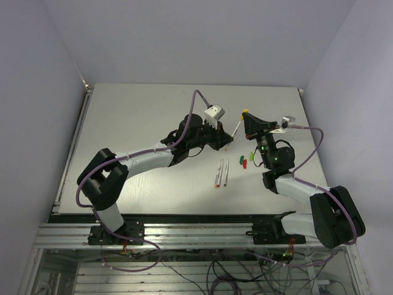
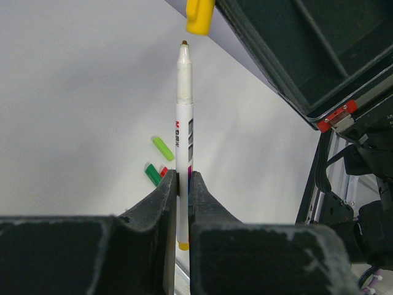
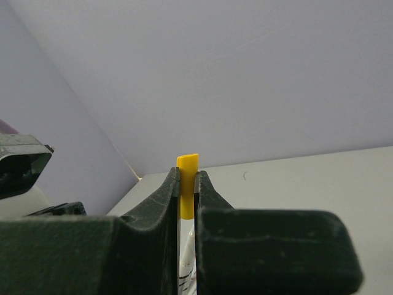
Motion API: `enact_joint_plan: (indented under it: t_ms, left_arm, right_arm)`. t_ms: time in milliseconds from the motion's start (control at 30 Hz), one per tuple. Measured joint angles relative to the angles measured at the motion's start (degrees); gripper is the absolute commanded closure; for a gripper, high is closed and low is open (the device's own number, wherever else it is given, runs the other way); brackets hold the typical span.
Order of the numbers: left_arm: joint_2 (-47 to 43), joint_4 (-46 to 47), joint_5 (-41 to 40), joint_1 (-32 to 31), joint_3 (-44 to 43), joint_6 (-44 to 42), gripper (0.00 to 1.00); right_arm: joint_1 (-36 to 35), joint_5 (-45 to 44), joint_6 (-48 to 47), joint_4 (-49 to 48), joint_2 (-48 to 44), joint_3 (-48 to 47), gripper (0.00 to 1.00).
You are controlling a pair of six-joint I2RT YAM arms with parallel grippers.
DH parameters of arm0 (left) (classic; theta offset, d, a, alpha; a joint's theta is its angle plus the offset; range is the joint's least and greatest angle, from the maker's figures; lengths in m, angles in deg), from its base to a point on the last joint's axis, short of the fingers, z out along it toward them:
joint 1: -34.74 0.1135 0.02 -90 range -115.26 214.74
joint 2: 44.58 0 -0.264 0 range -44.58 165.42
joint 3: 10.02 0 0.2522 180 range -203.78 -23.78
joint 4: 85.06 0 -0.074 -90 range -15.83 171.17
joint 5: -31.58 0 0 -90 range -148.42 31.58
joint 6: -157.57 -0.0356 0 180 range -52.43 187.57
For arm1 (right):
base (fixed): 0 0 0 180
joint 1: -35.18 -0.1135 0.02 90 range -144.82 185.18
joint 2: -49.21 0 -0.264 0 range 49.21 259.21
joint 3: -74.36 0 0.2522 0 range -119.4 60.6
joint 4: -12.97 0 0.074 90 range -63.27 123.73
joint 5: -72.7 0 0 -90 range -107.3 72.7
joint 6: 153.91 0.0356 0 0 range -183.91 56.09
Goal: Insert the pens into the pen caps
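A: Top view?
B: The left gripper (image 1: 227, 145) clamps a slim white pen (image 1: 236, 131) that points to one o'clock. The right gripper (image 1: 246, 116) pinches a yellow cap (image 1: 245, 112) just beyond it. Three more pens (image 1: 222, 173) lie on the table (image 1: 141, 110).

A: Wrists?
B: Left wrist: the smooth barrel stands upright, with the cap at twelve, just apart from the tip. Right wrist: the jaws are closed on the stubby plastic cap.

Bright, even, diffuse light; soft faint shadows; overhead view sharp; wrist views' near foreground slightly blurred.
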Motion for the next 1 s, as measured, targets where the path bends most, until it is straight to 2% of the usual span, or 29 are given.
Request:
enact_joint_plan:
  t_ms: [1000]
  left_arm:
    - [-0.4,0.5,0.0,0.0,0.7,0.0,0.93]
  right_arm:
    - [0.0,0.0,-0.1,0.3,0.9,0.6,1.0]
